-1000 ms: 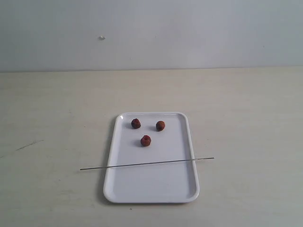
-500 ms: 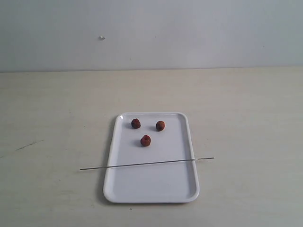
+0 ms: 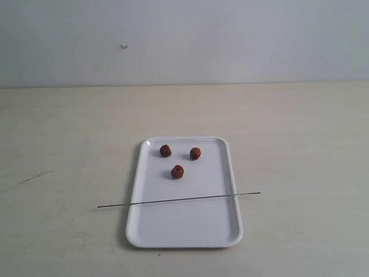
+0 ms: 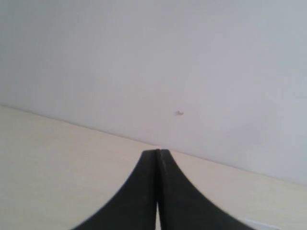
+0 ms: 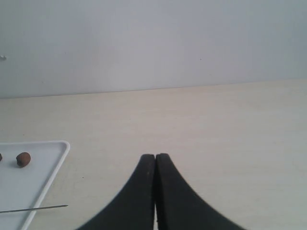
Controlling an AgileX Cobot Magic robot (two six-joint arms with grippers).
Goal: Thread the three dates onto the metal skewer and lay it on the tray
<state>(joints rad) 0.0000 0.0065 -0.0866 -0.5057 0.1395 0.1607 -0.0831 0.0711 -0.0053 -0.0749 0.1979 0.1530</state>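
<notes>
A white tray point(image 3: 222, 228) lies on the table in the exterior view. Three dates rest loose on its far half: one point(image 3: 165, 150) at the far left, one point(image 3: 195, 153) to its right, one point(image 3: 177, 171) nearer. The metal skewer point(image 3: 179, 199) lies across the tray, both ends sticking out past its rims. Neither arm shows in the exterior view. My left gripper point(image 4: 158, 151) is shut and empty, pointing at the wall and bare table. My right gripper point(image 5: 155, 155) is shut and empty, to the right of the tray point(image 5: 57, 158), where one date point(image 5: 23, 159) and the skewer's tip point(image 5: 48, 207) show.
The pale wooden table point(image 3: 300, 133) runs back to a plain grey wall point(image 3: 230, 40) with a small mark point(image 3: 123, 46). A dark scratch point(image 3: 33, 177) marks the table at the left.
</notes>
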